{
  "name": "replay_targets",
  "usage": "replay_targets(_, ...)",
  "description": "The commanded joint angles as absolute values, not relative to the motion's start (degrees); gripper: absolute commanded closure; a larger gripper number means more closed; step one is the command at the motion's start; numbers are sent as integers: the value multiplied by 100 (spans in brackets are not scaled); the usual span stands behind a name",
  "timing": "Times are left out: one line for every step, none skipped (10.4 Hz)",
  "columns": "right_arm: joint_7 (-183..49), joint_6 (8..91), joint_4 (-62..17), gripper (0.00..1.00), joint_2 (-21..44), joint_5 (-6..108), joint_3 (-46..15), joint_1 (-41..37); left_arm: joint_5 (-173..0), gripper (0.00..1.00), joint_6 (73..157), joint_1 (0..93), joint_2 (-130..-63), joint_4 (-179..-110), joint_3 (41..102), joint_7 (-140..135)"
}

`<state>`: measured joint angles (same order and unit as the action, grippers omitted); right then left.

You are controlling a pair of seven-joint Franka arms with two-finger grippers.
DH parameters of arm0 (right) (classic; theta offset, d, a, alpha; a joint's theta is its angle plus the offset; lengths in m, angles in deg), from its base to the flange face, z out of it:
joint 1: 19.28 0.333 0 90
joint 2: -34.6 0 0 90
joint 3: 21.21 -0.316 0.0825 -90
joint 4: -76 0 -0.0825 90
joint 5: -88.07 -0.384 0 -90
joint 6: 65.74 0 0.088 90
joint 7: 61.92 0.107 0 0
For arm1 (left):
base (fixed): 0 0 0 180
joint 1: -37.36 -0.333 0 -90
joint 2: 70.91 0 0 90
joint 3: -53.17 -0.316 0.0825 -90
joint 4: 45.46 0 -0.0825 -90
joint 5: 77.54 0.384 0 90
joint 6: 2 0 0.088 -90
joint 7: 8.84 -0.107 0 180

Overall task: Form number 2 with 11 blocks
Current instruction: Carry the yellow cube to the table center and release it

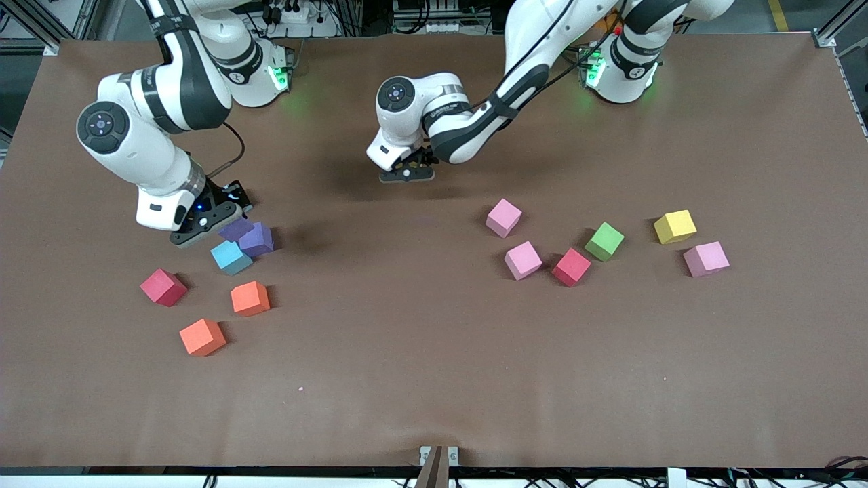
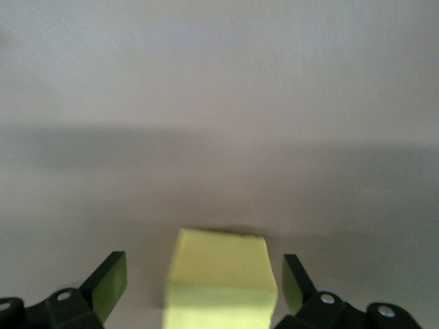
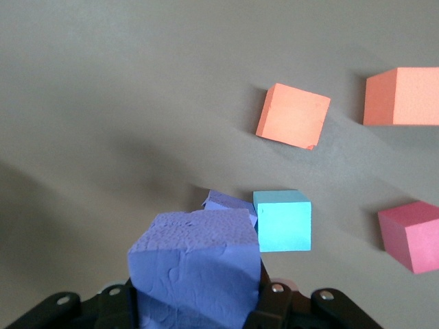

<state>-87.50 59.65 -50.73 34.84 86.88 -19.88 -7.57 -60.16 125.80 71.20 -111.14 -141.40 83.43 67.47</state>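
Observation:
My left gripper (image 1: 407, 173) is low over the middle of the table, open around a yellow block (image 2: 221, 277) that stands on the mat with a gap at each finger; the hand hides that block in the front view. My right gripper (image 1: 207, 224) is shut on a purple block (image 1: 235, 229) (image 3: 195, 267), held high above a second purple block (image 1: 258, 239) and a light blue one (image 1: 230, 257) at the right arm's end. The number 2 is not in view.
Near the right gripper lie a red block (image 1: 163, 287) and two orange ones (image 1: 250, 298) (image 1: 202, 337). Toward the left arm's end are three pink blocks (image 1: 503, 217) (image 1: 523, 260) (image 1: 706, 259), a red (image 1: 571, 266), a green (image 1: 604, 241) and a yellow (image 1: 675, 226).

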Motion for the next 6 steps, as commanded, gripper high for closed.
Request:
replay_targets(-9127, 5950, -5126, 72, 3504, 8728, -2086, -708, -5978, 0, 12071, 6393, -10519, -14328, 8358, 6973)
replay_targets(-9171, 5959, -5126, 72, 3496, 8728, -2260, -602, -5970, 0, 11860, 6051, -10397, -14406, 8358, 7052)
replay_targets(-9232, 5967, -5126, 73, 3495, 8728, -2436, -471, -5961, 0, 11841, 5630, -10204, -14616, 8358, 7079)
replay_targets(-9259, 5959, -5126, 73, 3495, 8754, -2638, -348, -5961, 0, 11849, 5138, -9993, -14792, 8375, 7070)
replay_targets(-9433, 5959, -5126, 73, 3530, 8763, -2788, -312, -5961, 0, 11849, 4707, -9852, -14898, 8401, 7062)
replay_targets(-9757, 6028, -5135, 73, 3531, 8763, -2928, -311, -5961, 0, 11849, 4380, -9798, -15004, 8393, 7027)
